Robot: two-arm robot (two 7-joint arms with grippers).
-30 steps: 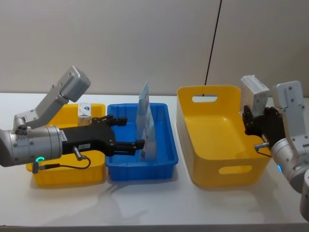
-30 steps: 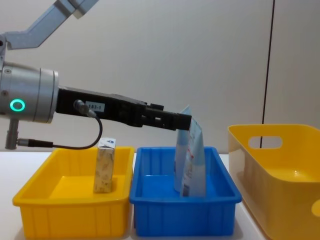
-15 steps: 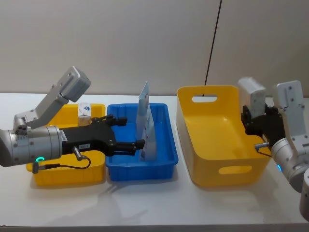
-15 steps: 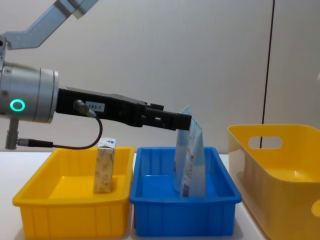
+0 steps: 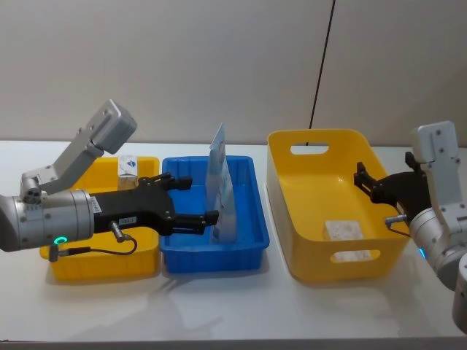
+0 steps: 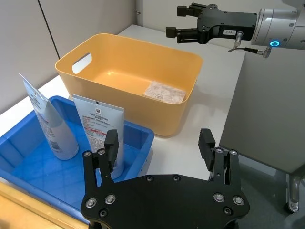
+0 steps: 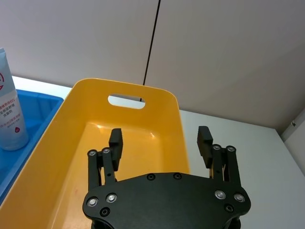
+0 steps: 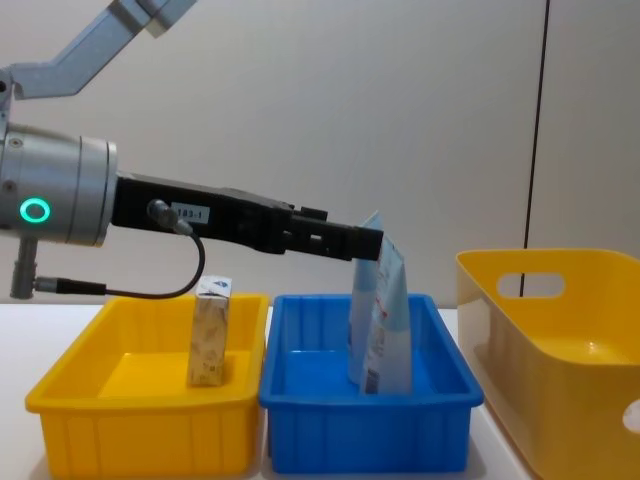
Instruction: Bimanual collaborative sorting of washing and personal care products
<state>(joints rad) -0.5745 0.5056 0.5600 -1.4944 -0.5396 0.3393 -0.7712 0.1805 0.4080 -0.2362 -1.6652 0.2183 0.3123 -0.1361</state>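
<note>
Dropped from the right gripper (image 7: 160, 137) since a second ago, a beige mottled carton (image 5: 343, 230) now lies flat on the floor of the large yellow basket (image 5: 321, 271), towards its near wall. The right gripper hangs over the basket's right rim with its fingers spread wide and nothing between them.

Nearest the robot, a white table (image 5: 219, 310) carries three containers in a row: a yellow tray (image 5: 102, 266) on the left, a blue tray (image 5: 248, 249) in the middle and the basket on the right.

The left arm reaches in from the left, across the yellow tray. The left gripper (image 5: 198, 198) hovers above the blue tray, fingers apart and empty. One fingertip sits just beside the pouches; whether it touches them cannot be told.

Two light-blue pouches (image 6: 102, 131) with tapered tops and white and red print stand upright and close together in the blue tray.

Farther back, at the far end of the yellow tray, an upright carton (image 8: 210, 335) with a white-blue top stands alone.

Behind the table is a plain beige wall with a thin black cable (image 5: 322, 62) running down it.
</note>
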